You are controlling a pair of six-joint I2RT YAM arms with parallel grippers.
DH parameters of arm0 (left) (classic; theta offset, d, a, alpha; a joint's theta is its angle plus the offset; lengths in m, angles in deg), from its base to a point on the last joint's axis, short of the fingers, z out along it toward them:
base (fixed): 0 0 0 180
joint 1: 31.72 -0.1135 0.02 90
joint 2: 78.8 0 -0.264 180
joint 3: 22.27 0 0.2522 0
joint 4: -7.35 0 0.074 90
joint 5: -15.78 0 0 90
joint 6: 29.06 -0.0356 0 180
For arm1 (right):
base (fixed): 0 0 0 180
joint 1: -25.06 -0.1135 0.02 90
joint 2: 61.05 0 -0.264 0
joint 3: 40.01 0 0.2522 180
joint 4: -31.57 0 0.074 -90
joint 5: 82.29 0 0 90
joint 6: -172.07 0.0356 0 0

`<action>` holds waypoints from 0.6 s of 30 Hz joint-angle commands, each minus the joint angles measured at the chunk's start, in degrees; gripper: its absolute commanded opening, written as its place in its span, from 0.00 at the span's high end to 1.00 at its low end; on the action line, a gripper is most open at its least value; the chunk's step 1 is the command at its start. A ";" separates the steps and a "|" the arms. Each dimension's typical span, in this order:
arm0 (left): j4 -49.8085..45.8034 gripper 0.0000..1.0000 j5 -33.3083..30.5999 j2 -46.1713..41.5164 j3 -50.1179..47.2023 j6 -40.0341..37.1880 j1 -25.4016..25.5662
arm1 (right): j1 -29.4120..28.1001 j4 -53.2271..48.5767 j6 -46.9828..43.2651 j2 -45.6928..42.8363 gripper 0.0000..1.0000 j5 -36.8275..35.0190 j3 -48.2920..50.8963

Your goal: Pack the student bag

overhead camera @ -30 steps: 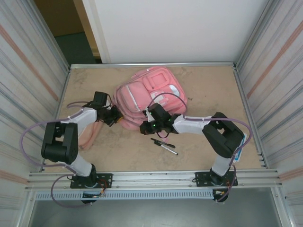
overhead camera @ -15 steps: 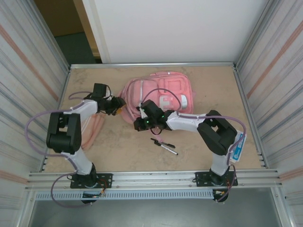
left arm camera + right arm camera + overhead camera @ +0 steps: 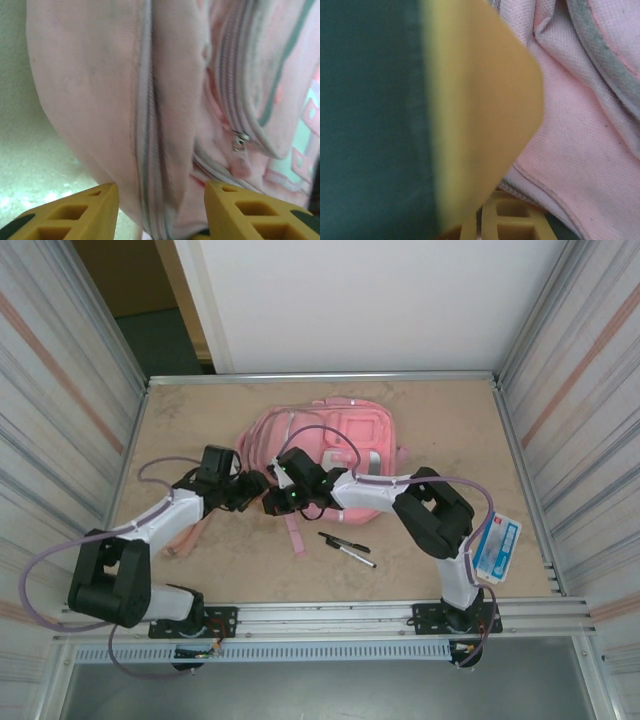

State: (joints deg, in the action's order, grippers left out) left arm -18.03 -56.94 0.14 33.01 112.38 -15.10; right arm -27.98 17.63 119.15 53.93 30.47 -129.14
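The student bag (image 3: 335, 445), a big pink backpack, lies at the table's middle back, and a pink strap (image 3: 293, 534) trails toward the front. My left gripper (image 3: 254, 489) is at the bag's near-left edge. It is open, and the bag's zipped seam (image 3: 150, 150) lies between its yellow fingers (image 3: 75, 210). My right gripper (image 3: 273, 499) meets the same edge from the right. Up close, my right gripper (image 3: 495, 196) is shut and pinches a fold of the bag's pink fabric (image 3: 570, 145).
A black pen and a white pen with a black cap lie in front of the bag. A narrow pink pouch (image 3: 183, 536) lies under the left arm. A blue and white packet (image 3: 497, 546) rests beside the right arm. Striped walls close in both sides of the table.
The left gripper has let go and opened at the bag's edge. The right gripper, still shut, has moved left, and the bag has turned and shifted with it.
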 commanded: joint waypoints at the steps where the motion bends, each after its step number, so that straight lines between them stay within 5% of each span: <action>1: 1.76 0.64 -2.01 4.25 0.75 0.87 -0.54 | -0.84 4.09 0.53 -3.31 1.00 1.49 3.15; 6: 2.26 0.98 0.27 9.11 4.80 -0.99 -0.89 | 0.21 1.99 0.28 -9.00 1.00 -1.06 11.31; 18: 0.49 1.00 4.40 7.04 6.13 -3.41 -3.36 | 7.39 -7.56 -2.41 -25.08 1.00 -11.98 28.74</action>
State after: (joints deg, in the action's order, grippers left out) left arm -18.58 -48.96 8.99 38.21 110.69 -16.19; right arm -22.71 18.66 118.19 32.40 23.06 -102.89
